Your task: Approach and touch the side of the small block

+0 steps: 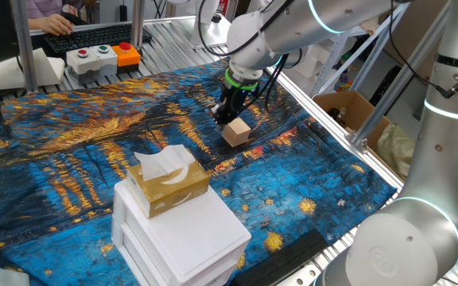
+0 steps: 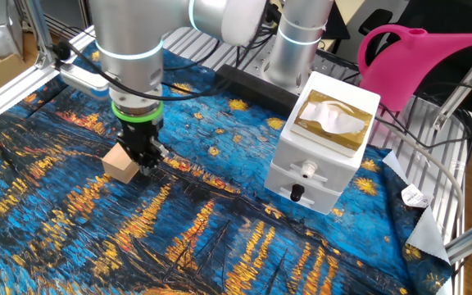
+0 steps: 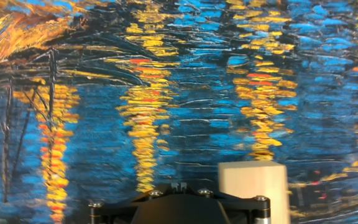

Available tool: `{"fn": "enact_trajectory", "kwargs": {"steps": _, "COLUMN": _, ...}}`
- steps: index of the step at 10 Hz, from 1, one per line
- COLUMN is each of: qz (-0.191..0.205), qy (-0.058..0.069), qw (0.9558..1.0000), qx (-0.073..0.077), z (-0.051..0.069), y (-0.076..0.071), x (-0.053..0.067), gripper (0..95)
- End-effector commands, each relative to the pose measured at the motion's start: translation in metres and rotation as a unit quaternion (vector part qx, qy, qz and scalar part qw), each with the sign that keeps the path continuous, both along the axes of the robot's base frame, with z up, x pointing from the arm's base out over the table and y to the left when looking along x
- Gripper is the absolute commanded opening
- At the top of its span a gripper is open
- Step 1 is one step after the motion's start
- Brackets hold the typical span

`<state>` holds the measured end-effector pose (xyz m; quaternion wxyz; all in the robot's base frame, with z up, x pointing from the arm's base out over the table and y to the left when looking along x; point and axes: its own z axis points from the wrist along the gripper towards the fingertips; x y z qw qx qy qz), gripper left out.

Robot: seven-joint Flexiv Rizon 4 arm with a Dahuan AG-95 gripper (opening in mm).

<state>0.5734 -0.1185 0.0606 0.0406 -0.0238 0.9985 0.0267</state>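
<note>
I was at the touching step. My fingers (image 2: pixel 143 156) were down low over the counter (image 2: pixel 236 238), right beside the small block (image 2: pixel 122 165). From one side they looked like they were already against the block's side, or nearly so. I could not tell for sure if there was a tiny gap left.

I judged the next move should be very small and slow. A soft nudge sideways would be enough. A hard push might slide the block away across the painted cloth (image 1: pixel 70 167), because it looked light.

I could not tell how wide my fingers were spread. They looked bunched into one dark tip, and they held nothing.

The block was a plain cube, pale like wood, with no marks. It sat flat on the blue and yellow cloth, well apart from the tissue box (image 1: pixel 168 184) and the white box (image 1: pixel 189 234). In the hand view it showed at the bottom, a little to one side of me.
</note>
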Motion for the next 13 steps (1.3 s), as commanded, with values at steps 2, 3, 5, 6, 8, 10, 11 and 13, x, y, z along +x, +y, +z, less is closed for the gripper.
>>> {"fn": "enact_trajectory", "kwargs": {"steps": 2, "qz": 0.004, "qy": 0.001, "qw": 1.0000, "qx": -0.001, "z": 0.0007, "y": -0.0013, "x": 0.0006, "gripper": 0.0}}
{"fn": "enact_trajectory", "kwargs": {"steps": 3, "qz": 0.004, "qy": 0.001, "qw": 1.0000, "qx": -0.001, "z": 0.0007, "y": -0.0014, "x": 0.0006, "gripper": 0.0}}
{"fn": "enact_trajectory", "kwargs": {"steps": 5, "qz": 0.009, "qy": 0.001, "qw": 1.0000, "qx": -0.001, "z": 0.0007, "y": -0.0014, "x": 0.0006, "gripper": 0.0}}
{"fn": "enact_trajectory", "kwargs": {"steps": 6, "qz": 0.009, "qy": 0.001, "qw": 1.0000, "qx": -0.001, "z": 0.0007, "y": -0.0014, "x": 0.0006, "gripper": 0.0}}
{"fn": "enact_trajectory", "kwargs": {"steps": 8, "qz": 0.011, "qy": 0.001, "qw": 0.9999, "qx": -0.002, "z": 0.0007, "y": -0.0014, "x": 0.0006, "gripper": 0.0}}
{"fn": "enact_trajectory", "kwargs": {"steps": 10, "qz": 0.011, "qy": 0.000, "qw": 0.9999, "qx": -0.003, "z": 0.0007, "y": -0.0014, "x": 0.0006, "gripper": 0.0}}
{"fn": "enact_trajectory", "kwargs": {"steps": 11, "qz": -0.002, "qy": 0.005, "qw": 1.0000, "qx": -0.004, "z": 0.0007, "y": -0.0014, "x": 0.0006, "gripper": 0.0}}
{"fn": "enact_trajectory", "kwargs": {"steps": 13, "qz": -0.005, "qy": 0.022, "qw": 0.9997, "qx": -0.003, "z": 0.0007, "y": -0.0014, "x": 0.0006, "gripper": 0.0}}
